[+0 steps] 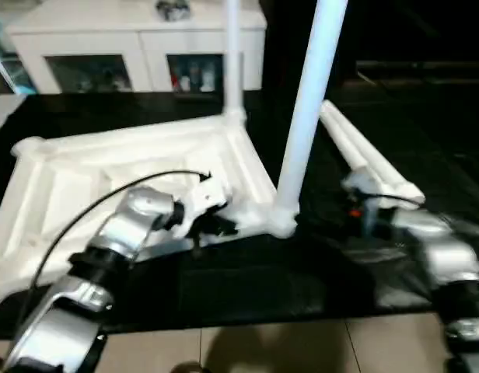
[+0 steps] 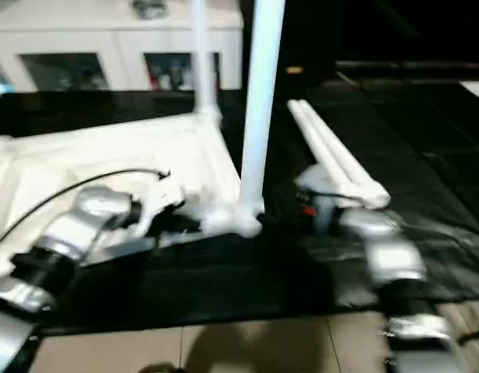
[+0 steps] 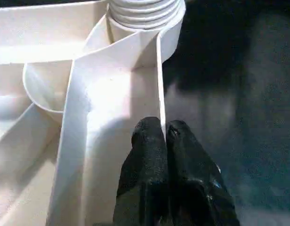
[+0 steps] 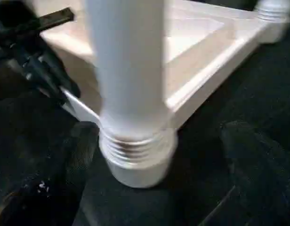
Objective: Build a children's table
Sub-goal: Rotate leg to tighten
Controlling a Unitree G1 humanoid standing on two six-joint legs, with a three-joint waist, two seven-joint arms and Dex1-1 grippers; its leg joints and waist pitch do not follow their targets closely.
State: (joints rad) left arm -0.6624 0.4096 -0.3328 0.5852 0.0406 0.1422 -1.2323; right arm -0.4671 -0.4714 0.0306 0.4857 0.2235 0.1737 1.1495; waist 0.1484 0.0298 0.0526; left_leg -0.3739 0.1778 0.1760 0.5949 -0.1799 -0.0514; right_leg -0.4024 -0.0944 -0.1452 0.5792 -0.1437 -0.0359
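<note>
two legs [image 1: 309, 109] stood upright in the corner sockets of the upturned tabletop [image 1: 61, 179] on black cloth; two more [image 1: 364, 159] lay at three o'clock. my left gripper [image 3: 165, 134], pressed together, pinched the tabletop's rim; my right gripper [image 4: 157, 155] was spread wide around the near leg's base.

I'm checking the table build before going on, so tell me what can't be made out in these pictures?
- Tops of the two standing legs: cut off by the top edge of the head views.
- How deep the near leg's thread sits in its corner socket: hidden inside the socket, right wrist view.
- Right gripper: motion-blurred in the head views.
- Tabletop: its near rim is covered by the left forearm.
- Cabinet contents: too small and blurred.
</note>
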